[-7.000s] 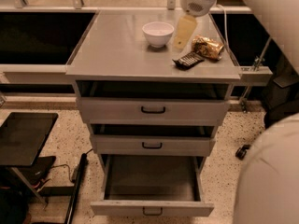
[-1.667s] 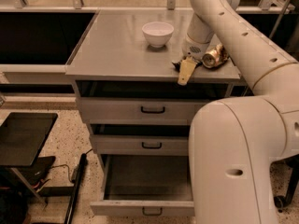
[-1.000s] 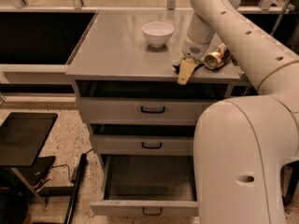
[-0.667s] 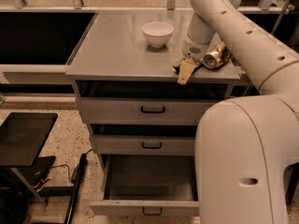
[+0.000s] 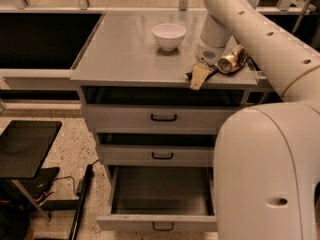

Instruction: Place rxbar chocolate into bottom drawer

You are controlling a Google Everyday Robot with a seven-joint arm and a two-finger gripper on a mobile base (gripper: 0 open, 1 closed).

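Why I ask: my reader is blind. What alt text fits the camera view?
The gripper of a white robot arm sits over a small dark wrapped bar at the front edge of a grey metal cabinet top, near a white bowl and a shiny gold can. The deep bottom drawer stands open below.

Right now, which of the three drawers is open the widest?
The bottom drawer: pulled far out, inside showing; the top drawer and middle drawer are barely out. The gripper is up at the cabinet top's front edge.
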